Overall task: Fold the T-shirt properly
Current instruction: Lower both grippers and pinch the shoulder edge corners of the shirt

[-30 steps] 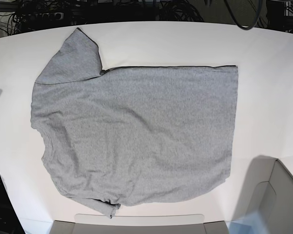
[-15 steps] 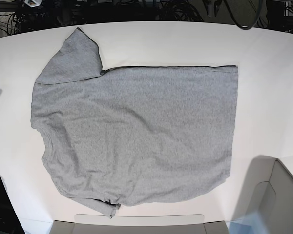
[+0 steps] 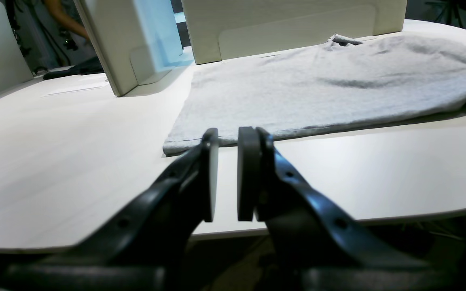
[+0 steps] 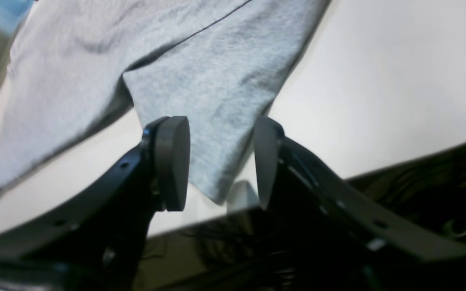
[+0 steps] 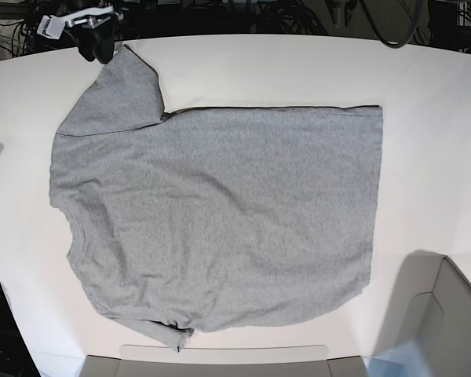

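Right gripper (image 4: 221, 161) half open, empty, T-shirt (image 4: 217, 81) sleeve between fingers for pickup. Left gripper (image 3: 228, 173) narrowly open, empty, hem just beyond.

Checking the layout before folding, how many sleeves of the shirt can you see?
2: one sleeve spread flat at the T-shirt's far left corner; the other bunched at its near edge, partly tucked under.

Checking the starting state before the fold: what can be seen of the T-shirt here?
The T-shirt is heather-grey, soft knit, with dark seam edges and its plain face up. It lies spread flat and lightly wrinkled on the white table, collar toward the picture's left, hem to the right. One sleeve fans out at top left; the other is bunched at the near edge. Nothing grips it; the right gripper hovers open at the sleeve tip.
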Motion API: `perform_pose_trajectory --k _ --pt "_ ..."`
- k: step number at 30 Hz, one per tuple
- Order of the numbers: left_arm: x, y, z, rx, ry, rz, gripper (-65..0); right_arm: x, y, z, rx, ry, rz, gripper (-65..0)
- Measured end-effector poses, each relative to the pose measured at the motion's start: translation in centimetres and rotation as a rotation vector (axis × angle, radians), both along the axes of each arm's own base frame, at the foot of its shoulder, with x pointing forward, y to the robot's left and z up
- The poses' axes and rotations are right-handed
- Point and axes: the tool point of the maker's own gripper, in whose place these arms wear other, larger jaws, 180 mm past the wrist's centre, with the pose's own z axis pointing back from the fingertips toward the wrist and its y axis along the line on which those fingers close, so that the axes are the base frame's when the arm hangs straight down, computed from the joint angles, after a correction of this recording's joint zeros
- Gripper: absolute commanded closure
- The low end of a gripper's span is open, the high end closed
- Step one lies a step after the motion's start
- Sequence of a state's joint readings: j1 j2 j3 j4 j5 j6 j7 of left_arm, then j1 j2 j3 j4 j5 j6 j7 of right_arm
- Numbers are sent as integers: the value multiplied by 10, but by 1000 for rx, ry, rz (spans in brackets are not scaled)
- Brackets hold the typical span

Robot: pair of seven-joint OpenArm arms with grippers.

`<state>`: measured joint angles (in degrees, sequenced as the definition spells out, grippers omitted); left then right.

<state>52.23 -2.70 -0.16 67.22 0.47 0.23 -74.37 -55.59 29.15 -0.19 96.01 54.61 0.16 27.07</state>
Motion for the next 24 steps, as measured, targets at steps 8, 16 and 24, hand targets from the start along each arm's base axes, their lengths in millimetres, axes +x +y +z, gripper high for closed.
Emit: perform_pose_trajectory --k 8,16,24 --pt "0 0 0 0 0 0 -99 15 0 -8 94 34 -47 -265" --pt "0 1 -4 1 21 2 -99 3 -16 -30 144 79 -173 -265" --pt "1 2 -6 2 34 5 -99 22 -2 -37 180 75 -122 -265"
